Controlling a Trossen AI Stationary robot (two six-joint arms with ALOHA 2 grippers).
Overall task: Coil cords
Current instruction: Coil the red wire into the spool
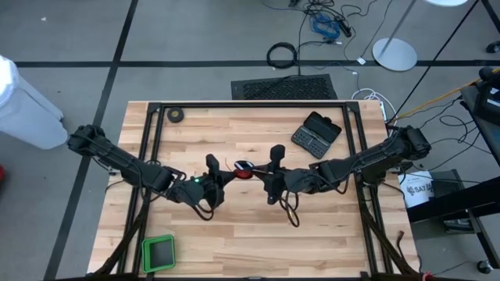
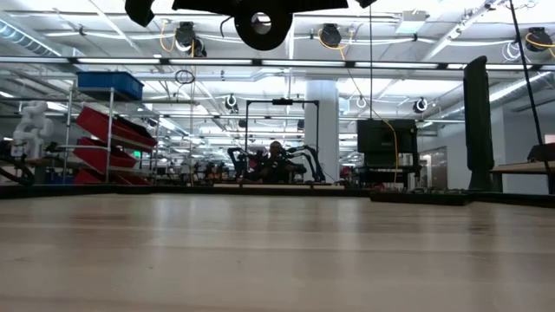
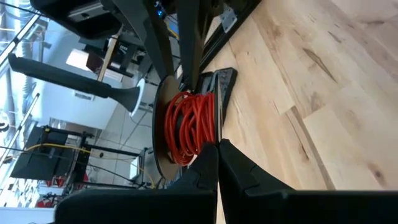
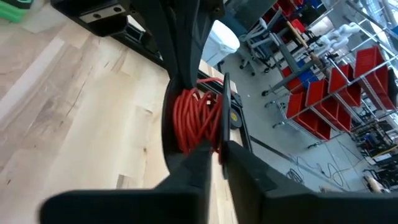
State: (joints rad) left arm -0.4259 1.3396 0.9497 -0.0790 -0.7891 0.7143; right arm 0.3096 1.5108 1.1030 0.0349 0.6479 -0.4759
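Note:
The cord is a thin red wire [image 3: 188, 127] wound on a small black reel [image 1: 244, 167], held high above the table [image 1: 234, 226] between both grippers. In the low view the reel [image 2: 260, 26] shows at the top as a dark ring with a pale centre. My left gripper [image 1: 230, 175] comes at the reel from the table's left and my right gripper [image 1: 258, 173] from the right; each is shut on it. In the right wrist view the red winding [image 4: 196, 118] sits between the two flanges. My left gripper pinches the rim of the reel's black flange [image 3: 219, 134] between its two fingers, coming about level from the table's left. The reel is lifted clear of the table, its flanges on edge. My right gripper pinches a flange's rim [image 4: 222, 140] between its two fingers [image 4: 249, 171], on the side opposite the left gripper, coming about level from the table's right. The wire stays wound on the reel, clear of the table.
A black tape roll [image 1: 176, 115] lies at the far left of the table and a dark open case [image 1: 316, 133] at the far right. A green tray [image 1: 158, 253] sits at the near left corner. Black frame rails [image 1: 152, 140] run along the table's sides.

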